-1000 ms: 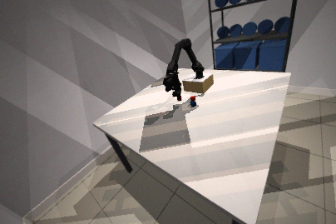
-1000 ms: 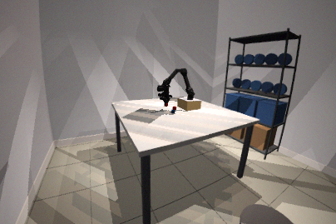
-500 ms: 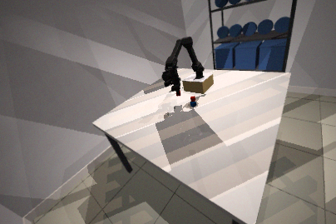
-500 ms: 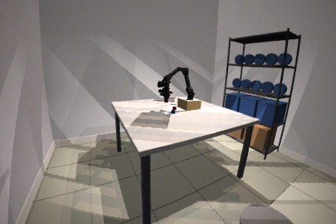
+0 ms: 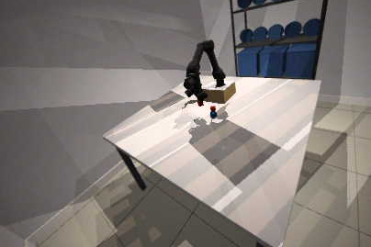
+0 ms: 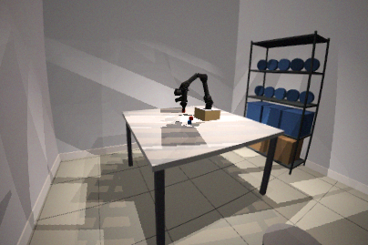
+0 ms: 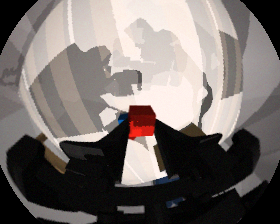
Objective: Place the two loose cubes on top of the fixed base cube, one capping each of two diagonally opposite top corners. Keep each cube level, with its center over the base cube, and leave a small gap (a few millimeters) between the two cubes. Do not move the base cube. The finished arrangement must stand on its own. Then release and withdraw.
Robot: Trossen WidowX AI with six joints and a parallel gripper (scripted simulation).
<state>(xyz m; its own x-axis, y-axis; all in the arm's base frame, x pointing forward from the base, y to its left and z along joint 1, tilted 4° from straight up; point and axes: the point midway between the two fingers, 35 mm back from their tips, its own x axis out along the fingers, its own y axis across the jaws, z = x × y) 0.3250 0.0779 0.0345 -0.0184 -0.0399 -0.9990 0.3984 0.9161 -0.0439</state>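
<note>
The blue base cube (image 5: 213,115) (image 6: 189,122) stands on the table. One red cube (image 5: 213,108) (image 6: 191,118) sits on top of it, seemingly off to one side; its exact corner is too small to tell. My gripper (image 5: 200,100) (image 6: 183,108) (image 7: 140,120) is shut on the other red cube (image 5: 200,103) (image 6: 183,111) (image 7: 142,115). It holds that cube above the table, beside the base cube and apart from it. In the wrist view a small part of the blue cube (image 7: 122,119) shows behind the left finger; the held cube and finger hide most of the stack.
A tan box (image 5: 223,93) (image 6: 207,114) stands close behind the stack, near the arm's base. The pale table (image 5: 257,106) (image 6: 228,129) carries patchy shadows. A shelf rack with blue drums and bins (image 5: 275,57) (image 6: 282,120) stands beyond the table.
</note>
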